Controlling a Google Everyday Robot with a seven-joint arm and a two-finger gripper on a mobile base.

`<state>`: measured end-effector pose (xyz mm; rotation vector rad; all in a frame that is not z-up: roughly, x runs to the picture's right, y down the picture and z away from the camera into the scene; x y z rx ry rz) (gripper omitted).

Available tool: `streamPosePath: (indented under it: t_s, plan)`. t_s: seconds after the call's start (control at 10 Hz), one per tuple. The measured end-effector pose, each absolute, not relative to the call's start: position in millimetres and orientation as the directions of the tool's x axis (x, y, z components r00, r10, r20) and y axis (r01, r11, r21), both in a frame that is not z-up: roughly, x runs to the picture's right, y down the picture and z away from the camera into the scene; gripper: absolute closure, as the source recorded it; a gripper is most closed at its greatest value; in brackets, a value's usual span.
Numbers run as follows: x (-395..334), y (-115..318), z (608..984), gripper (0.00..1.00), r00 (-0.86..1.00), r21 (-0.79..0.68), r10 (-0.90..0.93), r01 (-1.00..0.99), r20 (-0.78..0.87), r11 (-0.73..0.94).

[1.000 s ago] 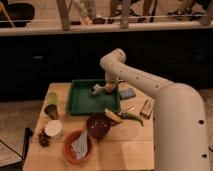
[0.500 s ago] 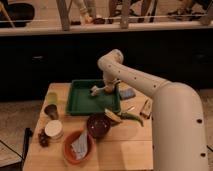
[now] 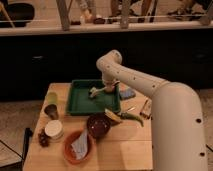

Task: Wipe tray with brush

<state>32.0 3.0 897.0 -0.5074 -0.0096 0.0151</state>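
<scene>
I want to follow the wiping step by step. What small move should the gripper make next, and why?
Probably a short sweep toward the tray's near-left part. The gripper, shut, is low over the green tray near its far right side, with a pale object, likely the brush, at the tray floor. Most of the floor lies left and nearer.

Over the green tray (image 3: 80, 102) at the worktop's (image 3: 125, 145) far edge, the white arm's pale hand (image 3: 100, 90) is closed. The worktop is light wood; an orange bowl (image 3: 70, 152) near its front edge, a dark red-brown bowl (image 3: 98, 125) mid-worktop.
</scene>
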Motion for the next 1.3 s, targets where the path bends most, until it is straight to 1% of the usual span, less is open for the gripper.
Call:
streamPosePath:
  t_s: [1.3]
  plan:
    - [29.0,12.3,893.9,0.97,0.998,-0.506,-0.030,0.051,0.049,0.861]
